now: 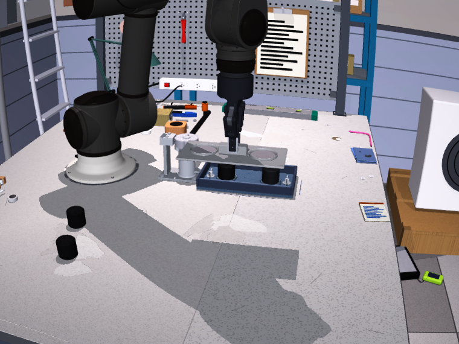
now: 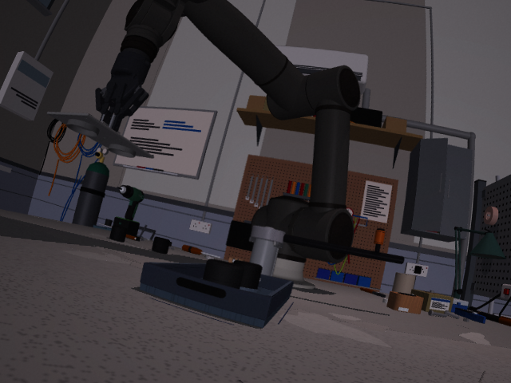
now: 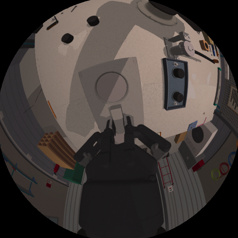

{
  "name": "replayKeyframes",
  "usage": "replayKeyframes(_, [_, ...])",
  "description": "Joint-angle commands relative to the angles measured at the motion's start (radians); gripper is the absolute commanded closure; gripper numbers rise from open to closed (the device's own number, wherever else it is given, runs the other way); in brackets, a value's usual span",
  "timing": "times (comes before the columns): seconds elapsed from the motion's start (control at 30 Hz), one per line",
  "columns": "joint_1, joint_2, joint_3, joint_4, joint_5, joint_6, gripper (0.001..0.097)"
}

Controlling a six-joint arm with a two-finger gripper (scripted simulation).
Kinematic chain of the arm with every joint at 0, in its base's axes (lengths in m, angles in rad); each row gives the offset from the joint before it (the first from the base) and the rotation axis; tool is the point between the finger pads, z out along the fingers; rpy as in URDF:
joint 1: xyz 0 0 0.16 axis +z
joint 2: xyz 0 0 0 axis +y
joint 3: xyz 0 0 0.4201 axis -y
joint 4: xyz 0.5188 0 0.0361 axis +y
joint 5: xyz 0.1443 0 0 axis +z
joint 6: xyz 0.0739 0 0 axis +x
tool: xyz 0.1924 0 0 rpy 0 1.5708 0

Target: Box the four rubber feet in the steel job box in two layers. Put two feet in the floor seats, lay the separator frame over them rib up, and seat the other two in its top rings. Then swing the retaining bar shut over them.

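The grey separator frame (image 1: 233,153) (image 2: 101,132) (image 3: 112,88) hangs in the air, held by its raised centre rib in my closed gripper (image 1: 233,147) (image 3: 119,124). It has two ring seats and faces rib up. It is well above the table, up and to one side of the dark blue job box (image 1: 247,179) (image 2: 214,290) (image 3: 175,84). Two black rubber feet (image 1: 226,171) (image 1: 270,176) stand in the box's floor seats. Two more feet (image 1: 76,217) (image 1: 66,247) stand on the table at the near left. The retaining bar (image 1: 200,122) is swung away behind the box on its post (image 1: 185,155).
The arm's base (image 1: 100,163) stands left of the box. Tools and an orange tape roll (image 1: 177,127) lie behind it by the pegboard. A white speaker (image 1: 439,148) sits off the table's right edge.
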Motion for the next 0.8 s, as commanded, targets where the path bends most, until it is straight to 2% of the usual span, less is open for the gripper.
replayKeyframes(0.0, [0.010, -0.011, -0.009, -0.001, 0.000, 0.009, 0.0901])
replayKeyframes(0.2, [0.106, -0.092, -0.098, -0.008, 0.001, 0.103, 0.0901])
replayKeyframes(0.47, [0.331, -0.207, -0.216, -0.011, 0.001, 0.328, 0.0901])
replayKeyframes(0.77, [0.542, -0.249, -0.257, -0.009, 0.000, 0.540, 0.0901])
